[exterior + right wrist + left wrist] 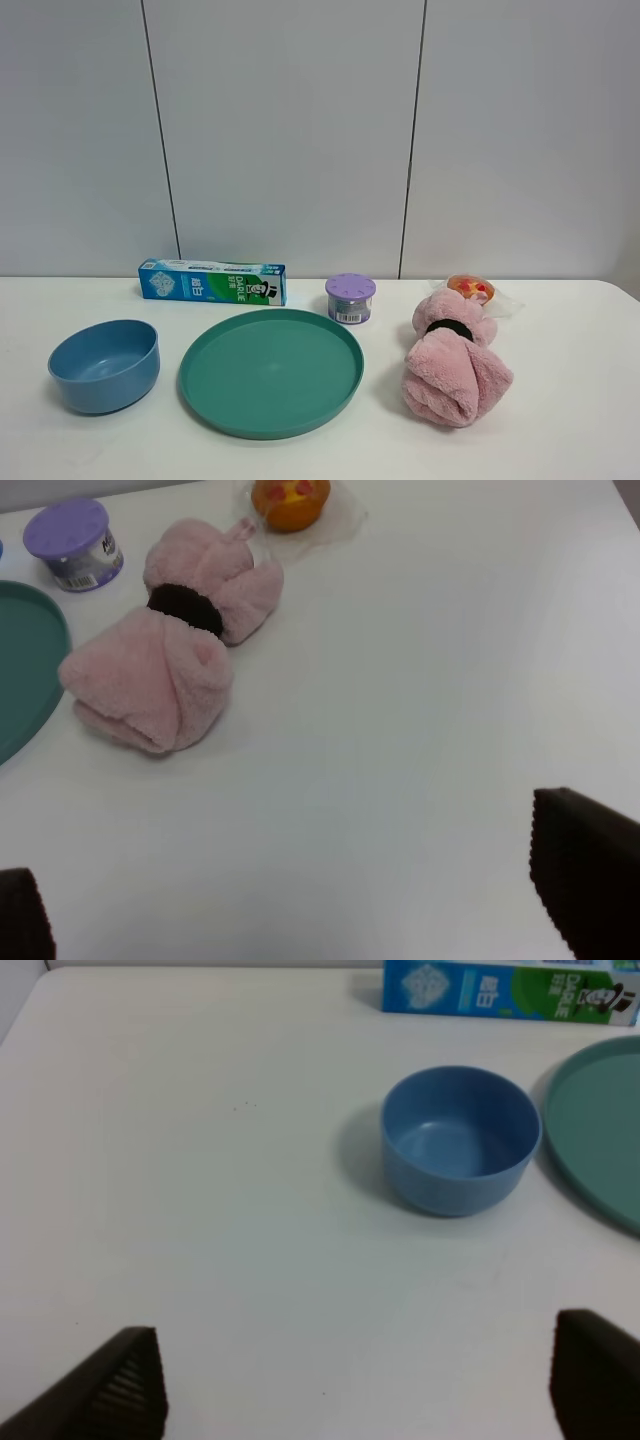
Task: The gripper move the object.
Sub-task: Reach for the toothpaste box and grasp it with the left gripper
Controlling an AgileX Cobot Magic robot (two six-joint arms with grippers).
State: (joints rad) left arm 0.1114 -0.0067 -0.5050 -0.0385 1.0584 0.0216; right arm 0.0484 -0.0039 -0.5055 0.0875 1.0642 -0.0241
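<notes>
The blue and green toothpaste carton [212,282] lies on its long side at the back of the white table, behind the teal plate [270,371]. It also shows in the left wrist view [508,989], beyond the blue bowl [459,1140]. My left gripper [355,1395] is open and empty, with only its two black fingertips [120,1388] in view above bare table, far from the carton. My right gripper [315,915] is open and empty, its fingertips [585,875] above bare table near the pink towel [175,675]. Neither gripper shows in the exterior high view.
The blue bowl [104,365] sits at the front left, next to the teal plate. A purple-lidded jar [350,298], a pink rolled towel [453,358] and a small wrapped orange item [472,289] stand to the right. A grey panel wall is behind the table.
</notes>
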